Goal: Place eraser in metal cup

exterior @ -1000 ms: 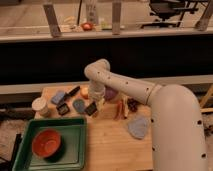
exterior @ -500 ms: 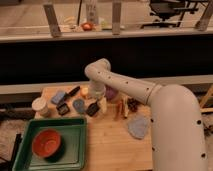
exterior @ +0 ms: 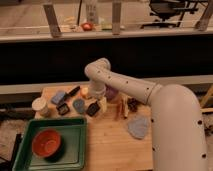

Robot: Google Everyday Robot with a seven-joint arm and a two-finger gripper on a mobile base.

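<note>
The eraser [exterior: 93, 108] is a small black block lying tilted on the wooden table [exterior: 107, 145], just right of the metal cup [exterior: 79, 105], a short grey-blue cylinder. My gripper [exterior: 99, 101] hangs from the white arm above and right of the eraser, well clear of the table. Nothing shows between the eraser and the cup.
A white paper cup [exterior: 39, 106], a pale blue block [exterior: 59, 97], a black squarish piece [exterior: 63, 108] and a thin black item [exterior: 73, 91] lie to the left. A purple bowl [exterior: 111, 93] sits behind the gripper. A green tray [exterior: 75, 150] holds a red bowl [exterior: 46, 142]. A grey cloth [exterior: 137, 126] lies to the right.
</note>
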